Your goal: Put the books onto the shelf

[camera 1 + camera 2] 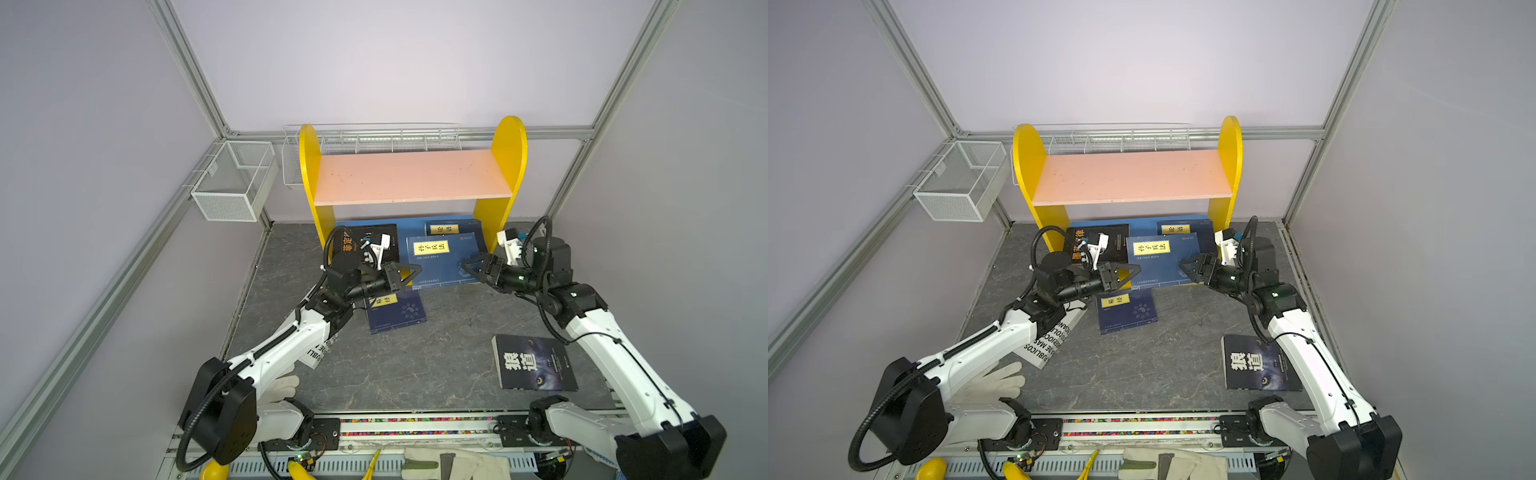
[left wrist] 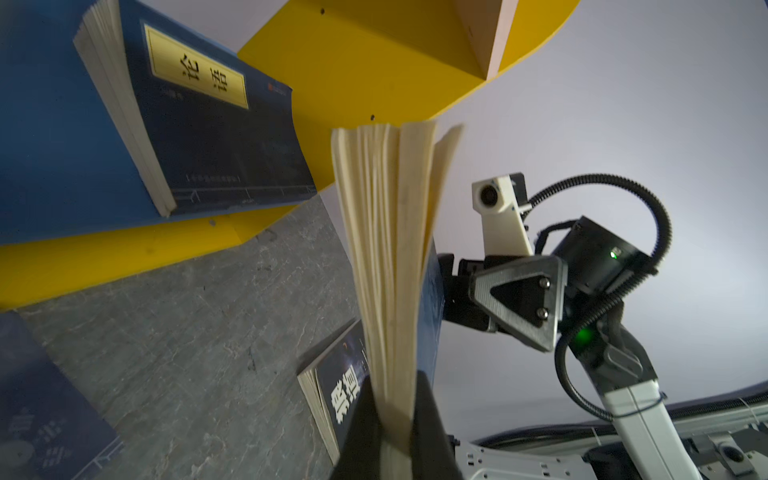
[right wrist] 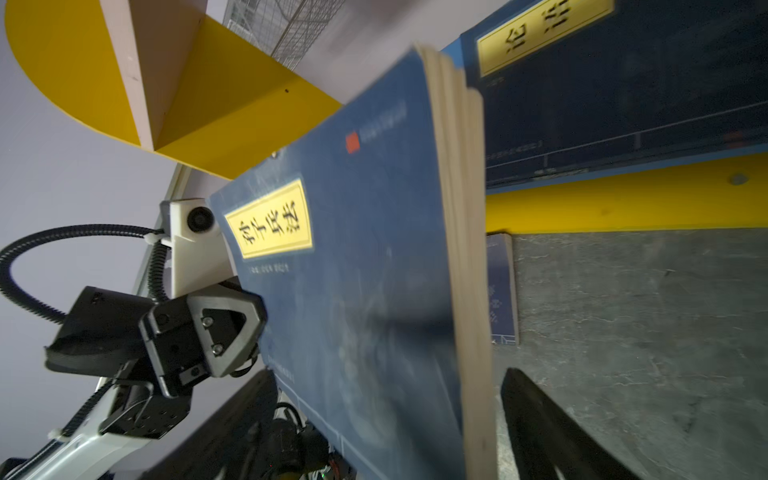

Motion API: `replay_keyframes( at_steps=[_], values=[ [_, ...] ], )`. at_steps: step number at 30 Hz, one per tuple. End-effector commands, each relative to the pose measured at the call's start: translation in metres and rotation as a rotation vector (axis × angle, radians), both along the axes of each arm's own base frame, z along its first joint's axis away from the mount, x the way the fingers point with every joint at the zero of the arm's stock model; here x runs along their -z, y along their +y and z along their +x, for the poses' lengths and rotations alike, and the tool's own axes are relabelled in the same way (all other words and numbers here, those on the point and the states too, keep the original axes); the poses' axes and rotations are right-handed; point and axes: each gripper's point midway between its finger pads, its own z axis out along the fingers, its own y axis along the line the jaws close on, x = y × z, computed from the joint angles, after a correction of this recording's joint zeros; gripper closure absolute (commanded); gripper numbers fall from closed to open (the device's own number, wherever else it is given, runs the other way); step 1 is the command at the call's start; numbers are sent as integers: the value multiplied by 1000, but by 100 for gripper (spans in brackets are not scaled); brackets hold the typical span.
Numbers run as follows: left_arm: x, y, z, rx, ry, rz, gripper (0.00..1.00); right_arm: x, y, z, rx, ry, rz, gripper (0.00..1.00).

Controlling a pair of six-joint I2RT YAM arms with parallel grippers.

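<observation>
Navy book w/ yellow label (image 1: 440,262) hangs clear of the desk (image 1: 415,374), just in front of the shelf (image 1: 509,158). Its cover faces up, and its far edge overlaps the blue lower board (image 1: 411,226) in both top views. L pincer (image 1: 415,272) is clamped on the book's 9 o'clock edge. The L wrist view shows the fanned pages pinched betw. the black fingers (image 2: 434,428). R pincer (image 1: 467,266) sits at the 3 o'clock edge w/ jaws apart. In the R wrist view the page edge runs betw. them, w/ a gap beside one finger (image 3: 548,419), so no grip there.

Two more books lie on the blue board: second navy book (image 1: 453,229) at 12–1 o'clock of the held one, and black orange-titled book (image 1: 374,241) at 10 o'clock, partly hidden by the L wrist cam. Pink upper board (image 1: 411,176) sits above both.

On the desk:
- Third navy book (image 1: 399,313) lies flat at 7 o'clock of the held one, partly under the L wrist.
- Wolf-eye book (image 1: 534,363) lies flat at 4–5 o'clock, beside the R forearm.
- White book (image 1: 1046,345) is at 8 o'clock, mostly under the L forearm.
- White glove (image 1: 282,388) lies at the desk's 7 o'clock by the L arm base.

Second glove (image 1: 453,463) lies past the 6 o'clock edge. Mesh basket (image 1: 235,180) hangs on the frame at 10 o'clock, and a long wire basket (image 1: 374,139) sits behind the shelf at 12.
</observation>
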Motion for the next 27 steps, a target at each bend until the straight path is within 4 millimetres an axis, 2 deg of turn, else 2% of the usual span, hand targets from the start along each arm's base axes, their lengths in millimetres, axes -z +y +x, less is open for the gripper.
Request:
replay_keyframes(
  at_steps=[1, 5, 9, 14, 15, 16, 20, 23, 27],
  values=[
    [-30, -12, 27, -34, -53, -59, 100, 17, -24, 3, 111, 2, -111, 11],
    [-29, -32, 56, -16, -45, -62, 100, 23, -40, 3, 174, 8, -162, 10],
    [-26, -48, 79, -8, -32, -41, 100, 21, -56, 3, 242, -12, -202, 9],
    [-18, -51, 105, -29, -17, -2, 100, 14, -80, 5, 342, -52, -274, 6],
    [-17, -50, 109, -33, -13, 0, 100, 12, -93, 8, 389, -56, -284, 5],
    [-14, -50, 113, -33, -7, 1, 100, 11, -98, 11, 408, -65, -291, 3],
    [-6, -60, 123, -3, 13, 9, 100, 8, -106, 25, 445, -101, -310, 0],
    [1, -65, 129, 4, 20, 22, 100, 10, -109, 40, 470, -133, -327, 11],
    [9, -69, 138, 4, 29, 50, 100, 11, -111, 62, 489, -202, -355, 11]
  ],
)
